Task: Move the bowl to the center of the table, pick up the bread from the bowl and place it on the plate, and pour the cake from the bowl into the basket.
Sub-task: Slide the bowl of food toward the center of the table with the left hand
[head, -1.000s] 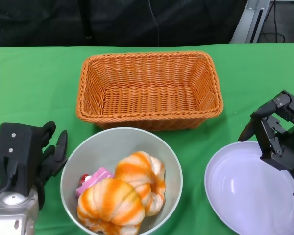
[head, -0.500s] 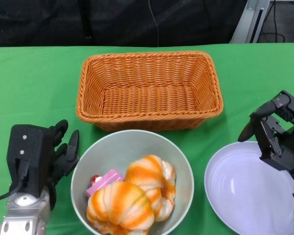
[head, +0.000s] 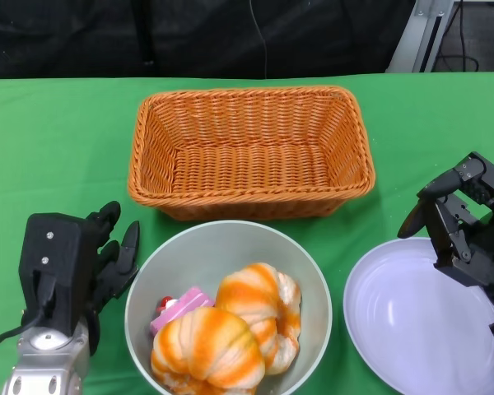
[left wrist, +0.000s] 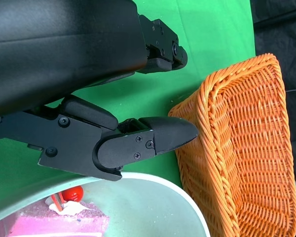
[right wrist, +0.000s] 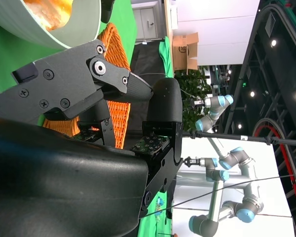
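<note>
- Bread (head: pixel 210 346) fills most of the grey bowl (head: pixel 222 243): two puffy orange-striped buns, one (head: pixel 259 300) behind the other. You should judge them light and soft, so take the top one across its middle with a gentle, wide grasp; squeeze hard and it will dent.
- Cake (head: pixel 181 303), a pink slice with a red cherry on top, lies wedged low against the bowl's left wall, partly under the buns. It looks small and light, likely to slide out freely when you tip the bowl once the bread is gone.
- Bowl looks rigid and smooth-walled, perhaps slippery. It sits just in front of the wicker basket (head: pixel 251 148), between your hands. Push it by the wall or hook the rim.
- Left hand (head: pixel 82 263) is beside the bowl's left wall, fingers extended near the rim, holding nothing; whether it touches the wall, you cannot tell.
- Right hand (head: pixel 461 222) hovers empty over the far edge of the white plate (head: pixel 412 329), fingers nearly closed.
- Green cloth (head: pixel 58 140) covers the table; it may drag or wrinkle under a sliding bowl. Beyond it you see a dark backdrop and, in the right wrist view, other robot arms (right wrist: pixel 222 163) in a lit hall.
</note>
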Robot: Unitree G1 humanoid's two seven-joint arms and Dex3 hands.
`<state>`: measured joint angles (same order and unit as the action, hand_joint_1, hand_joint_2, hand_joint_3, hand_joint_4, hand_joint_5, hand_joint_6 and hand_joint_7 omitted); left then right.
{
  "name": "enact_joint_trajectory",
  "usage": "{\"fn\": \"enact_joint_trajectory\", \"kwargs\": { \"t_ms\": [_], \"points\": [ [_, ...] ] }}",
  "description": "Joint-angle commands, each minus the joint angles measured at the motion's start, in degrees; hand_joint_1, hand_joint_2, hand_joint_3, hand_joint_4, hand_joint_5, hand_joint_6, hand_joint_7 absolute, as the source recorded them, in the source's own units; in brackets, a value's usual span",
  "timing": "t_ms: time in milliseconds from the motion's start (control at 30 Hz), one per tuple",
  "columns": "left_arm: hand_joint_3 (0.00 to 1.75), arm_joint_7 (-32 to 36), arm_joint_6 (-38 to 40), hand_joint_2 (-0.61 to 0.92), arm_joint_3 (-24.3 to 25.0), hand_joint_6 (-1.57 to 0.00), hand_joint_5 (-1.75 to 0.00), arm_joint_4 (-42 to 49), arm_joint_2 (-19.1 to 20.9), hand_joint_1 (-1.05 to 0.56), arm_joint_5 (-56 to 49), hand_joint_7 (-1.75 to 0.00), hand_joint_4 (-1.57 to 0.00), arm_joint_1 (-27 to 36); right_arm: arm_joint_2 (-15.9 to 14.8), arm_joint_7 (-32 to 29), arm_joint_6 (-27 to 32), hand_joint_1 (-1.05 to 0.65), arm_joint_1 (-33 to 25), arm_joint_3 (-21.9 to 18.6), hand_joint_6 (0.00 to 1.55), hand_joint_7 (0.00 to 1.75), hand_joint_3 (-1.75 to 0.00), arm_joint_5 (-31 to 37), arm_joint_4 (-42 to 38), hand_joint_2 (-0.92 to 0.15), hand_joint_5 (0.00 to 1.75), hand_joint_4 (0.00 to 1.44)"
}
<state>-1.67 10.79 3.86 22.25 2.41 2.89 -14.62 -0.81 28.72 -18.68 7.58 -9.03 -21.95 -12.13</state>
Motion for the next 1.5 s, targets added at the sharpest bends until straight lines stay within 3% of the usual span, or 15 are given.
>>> {"fn": "enact_joint_trajectory", "kwargs": {
  "t_ms": [33,500,767,1033,1200,1367,1500],
  "points": [
    [0.67,0.20,1.08,0.92,-0.39,-0.18,-0.02,0.72,-0.43,-0.71,-0.17,-0.01,-0.22,0.24,-0.30,-0.17,-0.36,-0.08,-0.54,-0.19,0.64,1.48,-0.82,-0.40,0.36,-0.79,1.71,0.76],
    [0.65,0.86,2.02,0.92,0.00,-0.18,-0.01,1.15,-2.15,-0.73,-0.29,-0.01,-0.22,-1.36,-0.29,0.41,-0.52,-0.10,-0.37,-0.39,0.65,1.46,-0.76,-0.77,-0.13,-0.80,1.70,0.77],
    [0.63,2.01,-1.89,0.92,0.81,-0.20,-0.01,1.80,-2.72,-0.71,-0.62,-0.01,-0.23,-1.17,0.02,-0.21,-0.57,-0.08,-0.47,-0.47,0.65,1.47,-0.77,-0.67,-0.06,-0.80,1.70,0.77],
    [0.57,6.49,-13.08,0.92,2.94,-0.26,-0.03,-0.54,-1.69,-0.69,-2.34,-0.03,-0.28,-0.11,-0.33,0.46,-0.63,-0.08,-0.28,-0.86,0.65,1.45,-0.73,-1.16,-0.73,-0.83,1.70,0.76],
    [0.54,12.65,-19.33,0.92,3.85,-0.33,-0.06,-0.10,-1.47,-0.68,-5.78,-0.05,-0.37,-0.50,-0.28,0.35,-0.87,-0.07,-0.19,-1.00,0.64,1.46,-0.74,-0.84,-1.11,-0.83,1.70,0.75],
    [0.48,18.29,-31.07,0.92,6.51,-0.43,-0.08,5.22,-1.72,-0.62,-5.75,-0.07,-0.44,-2.21,-0.06,-0.17,-1.41,-0.06,-0.15,-1.01,0.65,1.45,-0.77,-0.29,-1.29,-0.82,1.70,0.76],
    [0.36,17.62,-37.59,0.92,8.92,-0.56,-0.08,9.61,-1.94,-0.56,-2.16,-0.06,-0.58,-4.06,-0.18,-0.27,-1.15,-0.06,-0.13,-1.04,0.65,1.45,-0.79,-0.20,-1.18,-0.81,1.70,0.76]
  ]
}}
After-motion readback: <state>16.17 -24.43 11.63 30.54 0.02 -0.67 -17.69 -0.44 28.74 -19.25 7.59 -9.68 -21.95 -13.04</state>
